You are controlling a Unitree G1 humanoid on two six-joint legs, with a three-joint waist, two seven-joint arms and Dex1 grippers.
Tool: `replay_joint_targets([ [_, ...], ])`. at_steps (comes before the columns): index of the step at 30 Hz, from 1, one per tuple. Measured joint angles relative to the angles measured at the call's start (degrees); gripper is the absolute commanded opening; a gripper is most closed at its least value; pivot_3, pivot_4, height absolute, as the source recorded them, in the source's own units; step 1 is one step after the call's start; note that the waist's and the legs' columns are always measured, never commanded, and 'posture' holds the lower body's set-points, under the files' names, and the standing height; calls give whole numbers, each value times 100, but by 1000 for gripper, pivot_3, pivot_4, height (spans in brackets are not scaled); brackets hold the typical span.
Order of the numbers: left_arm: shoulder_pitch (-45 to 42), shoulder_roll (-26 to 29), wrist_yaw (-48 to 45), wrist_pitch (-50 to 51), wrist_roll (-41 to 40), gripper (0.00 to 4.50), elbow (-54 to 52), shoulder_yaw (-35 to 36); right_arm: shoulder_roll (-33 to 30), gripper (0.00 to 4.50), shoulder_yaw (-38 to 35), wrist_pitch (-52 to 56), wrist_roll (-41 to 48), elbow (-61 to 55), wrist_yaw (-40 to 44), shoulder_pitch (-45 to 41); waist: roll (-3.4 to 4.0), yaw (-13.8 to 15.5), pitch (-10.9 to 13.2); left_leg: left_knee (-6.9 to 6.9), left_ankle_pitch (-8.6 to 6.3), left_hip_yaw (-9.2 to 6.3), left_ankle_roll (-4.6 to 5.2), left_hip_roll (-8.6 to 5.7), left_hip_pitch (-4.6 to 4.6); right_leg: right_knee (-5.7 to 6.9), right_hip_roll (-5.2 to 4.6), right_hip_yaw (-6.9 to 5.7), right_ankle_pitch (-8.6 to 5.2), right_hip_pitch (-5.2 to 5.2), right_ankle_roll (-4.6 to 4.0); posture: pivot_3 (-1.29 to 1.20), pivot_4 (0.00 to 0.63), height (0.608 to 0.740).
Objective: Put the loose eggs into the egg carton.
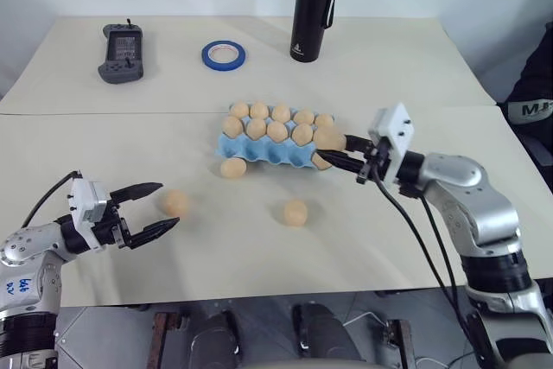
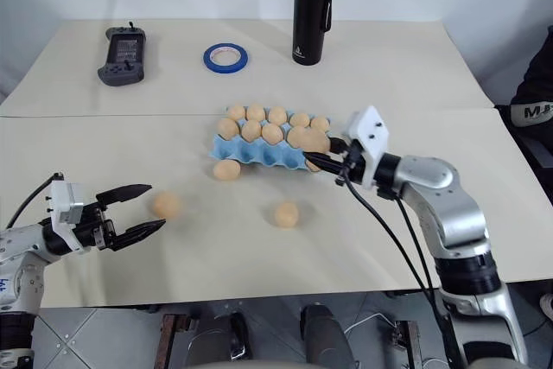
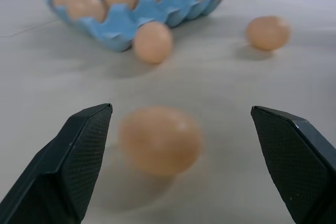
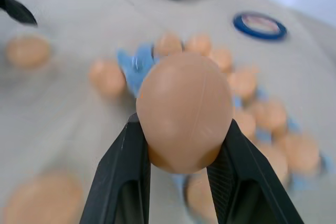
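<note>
Three loose eggs lie on the table (image 1: 130, 127) near the egg carton (image 1: 259, 149), which is the biggest task thing & mostly full. Right gripper (image 1: 339, 150) squeezes an egg (image 1: 329, 137) at the carton's right end, prob. to drop it in a free cup. Left gripper (image 1: 155, 206) is wide open, pointing at the egg (image 1: 174, 203) farthest left of the carton, ready to grab. One egg (image 1: 232, 167) touches the carton's front edge; another (image 1: 295, 212) sits further in front.

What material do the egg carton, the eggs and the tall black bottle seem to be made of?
Egg carton: light-blue moulded pulp or foam, matte, with soft rounded cups; which one is unclear.
Eggs, such as the one on the table: uniform tan-orange, matte, without speckles; possibly plastic or rubber dummies.
Black bottle: probably coated metal, satin, with faint highlights along its side.
</note>
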Motion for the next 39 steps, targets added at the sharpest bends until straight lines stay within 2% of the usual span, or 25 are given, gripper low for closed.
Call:
replay_joint_targets([
  [5, 41, 58, 210, 142, 22, 4500, -101, -3, 333, 1039, 282, 16, -258, 780, -55, -565, 0, 17, 0, 1, -9, 12, -7, -2, -11, -3, 4, -12, 0, -11, 3, 0, 150, 740],
  [14, 78, 139, 277, 69, 66, 4500, -102, 9, 437, 1039, 567, -339, -744, 1795, 170, -872, 1, 17, 1, 4, -10, 39, -10, 2, -27, 5, 5, -12, -1, -48, 10, 0, 150, 740],
  [24, -99, 139, 305, 24, 64, 4500, -116, 10, 563, 4369, 684, -376, -919, 1989, 369, -888, 1, -91, 1, 4, -6, 54, -14, 6, -33, 19, 8, -3, -1, -66, 11, 0, 150, 740],
  [29, -198, 139, 240, 27, 64, 4500, -114, 4, 513, 4462, 679, -318, -917, 1804, 433, -880, 2, -133, 1, 3, -6, 57, -15, 8, -34, 20, 11, -1, 0, -71, 11, 0, 150, 740],
  [33, -280, 141, 186, 28, 64, 4500, -85, -17, 209, 4462, 592, -110, -803, 1255, 603, -744, 2, -116, 1, 4, -5, 55, -16, 9, -38, 19, 11, -2, -1, -72, 12, 0, 150, 740],
  [39, -401, 150, -4, -105, 59, 4500, -56, -25, -543, 4462, -42, 311, -193, 278, 1007, 180, 1, -60, 0, 6, -7, 50, -14, 6, -42, 12, 9, -4, -1, -70, 13, 0, 150, 740],
])
